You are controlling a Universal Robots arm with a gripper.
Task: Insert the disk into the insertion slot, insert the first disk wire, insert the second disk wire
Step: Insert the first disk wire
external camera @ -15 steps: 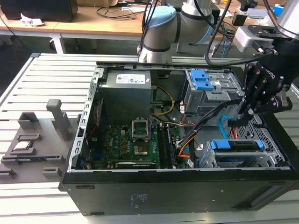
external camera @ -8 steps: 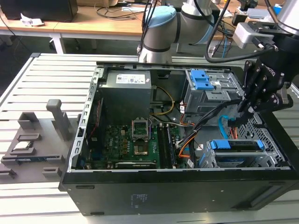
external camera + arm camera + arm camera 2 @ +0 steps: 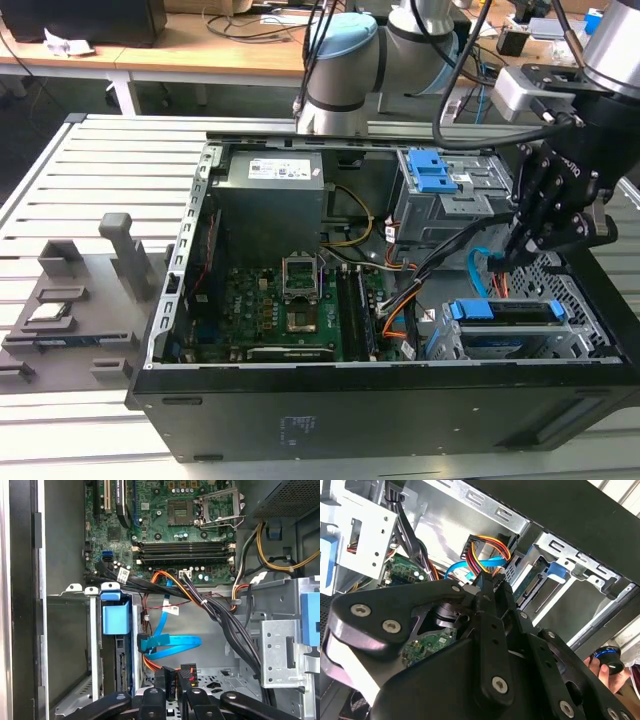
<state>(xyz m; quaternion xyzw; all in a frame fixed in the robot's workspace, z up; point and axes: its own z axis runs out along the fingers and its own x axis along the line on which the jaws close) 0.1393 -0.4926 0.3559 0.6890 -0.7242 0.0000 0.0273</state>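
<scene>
Orange-red power wires (image 3: 490, 555) are pinched at their black plug by the gripper's (image 3: 172, 692) narrow jaws, probably to line it up with the drive (image 3: 500, 312) (already seated in its cage (image 3: 575, 300)); the blue cable (image 3: 172, 642) loops nearby.

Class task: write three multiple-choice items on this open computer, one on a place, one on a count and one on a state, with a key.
1. Where is the disk?
A) in a person's hand
B) in the insertion slot
C) on the floor

2. How many blue tabs top the taller grey bay?
A) two
B) one
C) four

3. The gripper is:
A) open, holding nothing
B) shut on a loose screw
C) shut on the plug of the first disk wire

Key:
1 B, its blue caddy sits inside the perforated cage.
2 B, one tab lies on top.
3 C, the black plug sits between the closed fingertips in both wrist views.
</scene>
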